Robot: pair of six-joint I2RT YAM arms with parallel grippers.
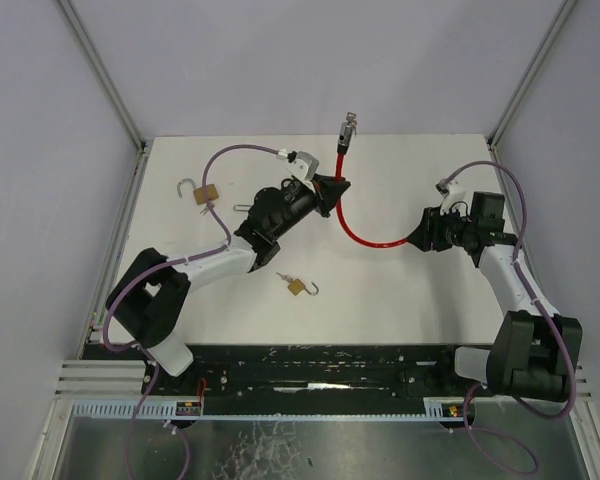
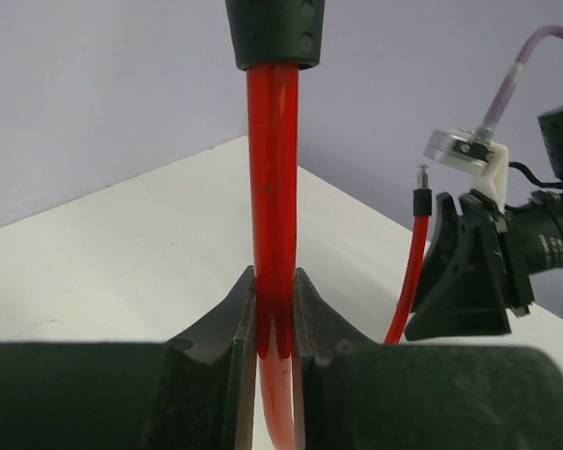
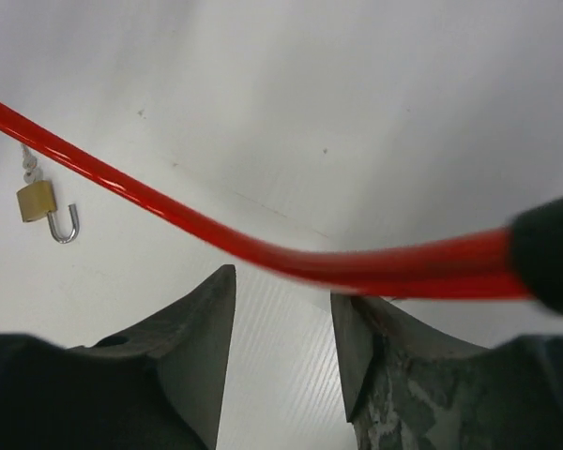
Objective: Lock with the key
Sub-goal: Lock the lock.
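Note:
A red cable lock curves across the table's middle. Its dark lock head, with a silver key in it, is held up in the air. My left gripper is shut on the red cable just below that head. The cable's other end is a black sleeve with a bare metal pin. My right gripper is open beside that end. The cable passes just beyond its fingertips, and nothing lies between the fingers.
A small brass padlock, shackle open and a key attached, lies near the front centre and also shows as a padlock in the right wrist view. Another open brass padlock sits at the left. Grey walls enclose the table on three sides.

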